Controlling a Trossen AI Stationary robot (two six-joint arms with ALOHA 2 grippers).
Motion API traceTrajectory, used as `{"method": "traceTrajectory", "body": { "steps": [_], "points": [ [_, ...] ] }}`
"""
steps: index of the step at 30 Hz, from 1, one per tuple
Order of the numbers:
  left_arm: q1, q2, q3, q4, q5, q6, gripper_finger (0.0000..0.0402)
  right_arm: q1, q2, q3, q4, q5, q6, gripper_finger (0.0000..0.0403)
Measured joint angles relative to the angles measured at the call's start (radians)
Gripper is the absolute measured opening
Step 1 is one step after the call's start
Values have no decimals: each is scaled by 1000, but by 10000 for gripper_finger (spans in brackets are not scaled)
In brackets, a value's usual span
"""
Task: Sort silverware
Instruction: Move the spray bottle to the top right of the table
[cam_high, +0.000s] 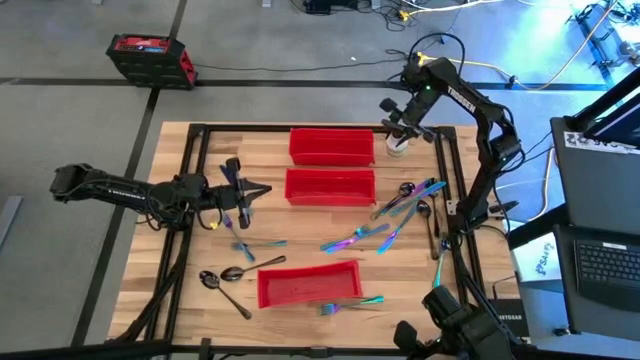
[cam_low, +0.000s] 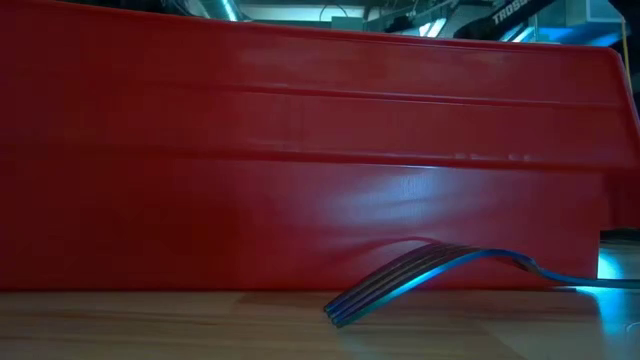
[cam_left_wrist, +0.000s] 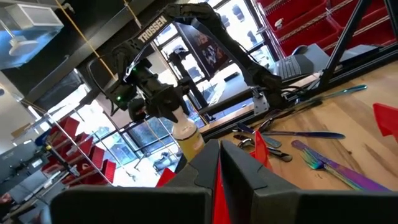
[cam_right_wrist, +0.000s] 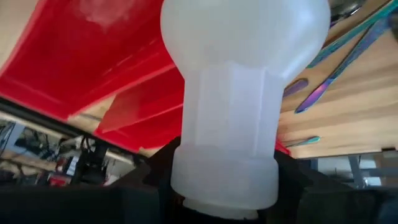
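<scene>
High view: right end effector (cam_high: 398, 133) grips spray bottle (cam_high: 398, 146); left end effector (cam_high: 240, 190) closed

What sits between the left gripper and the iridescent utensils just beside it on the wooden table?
Nothing visible. The left gripper, shut and empty, hangs over bare wood right by two iridescent blue-purple utensils. The right gripper is far off at the back, closed on a clear plastic spray bottle.

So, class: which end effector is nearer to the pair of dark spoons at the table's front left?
Left. The left end effector hangs just beyond the dark spoons on their side of the table; the right end effector is at the far right corner, shut on the clear bottle.
</scene>
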Motion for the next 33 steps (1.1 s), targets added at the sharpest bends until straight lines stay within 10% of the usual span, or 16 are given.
{"method": "traceTrajectory", "body": {
  "steps": [33],
  "points": [
    [27, 0, 0, 3, -35, -10, 1, -285, 82, -186, -23, -218, -414, 152]
  ]
}}
